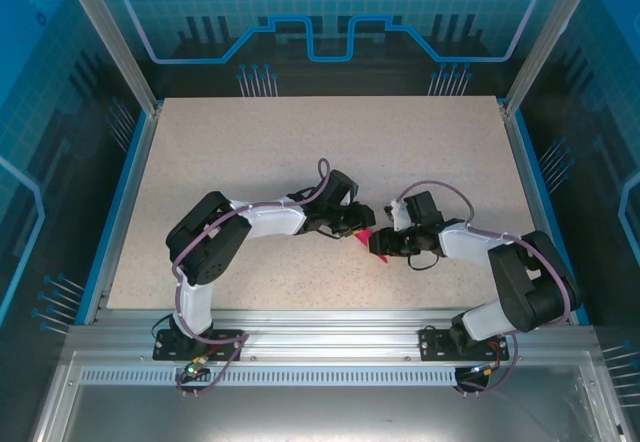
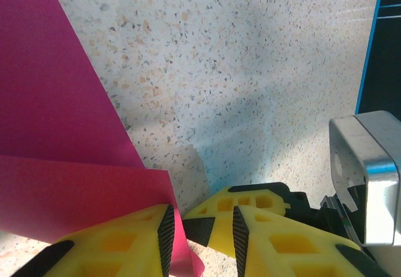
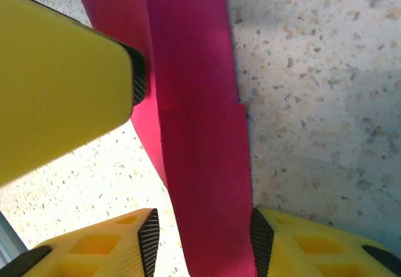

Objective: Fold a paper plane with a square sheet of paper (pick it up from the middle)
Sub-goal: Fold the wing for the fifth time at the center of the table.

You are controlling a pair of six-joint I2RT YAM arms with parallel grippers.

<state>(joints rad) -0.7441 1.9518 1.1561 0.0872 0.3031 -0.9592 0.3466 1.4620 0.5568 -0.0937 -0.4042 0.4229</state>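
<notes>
Now the left tool (image 2: 200, 222) and right tool (image 3: 202, 227) both stand apart, magenta paper (image 3: 188, 70) between the right's jaws.

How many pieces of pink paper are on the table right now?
1. The pink sheet, partly folded, lies near the middle of the table, between the left gripper and the right gripper. Scraps beneath the grippers could be hidden.
</notes>
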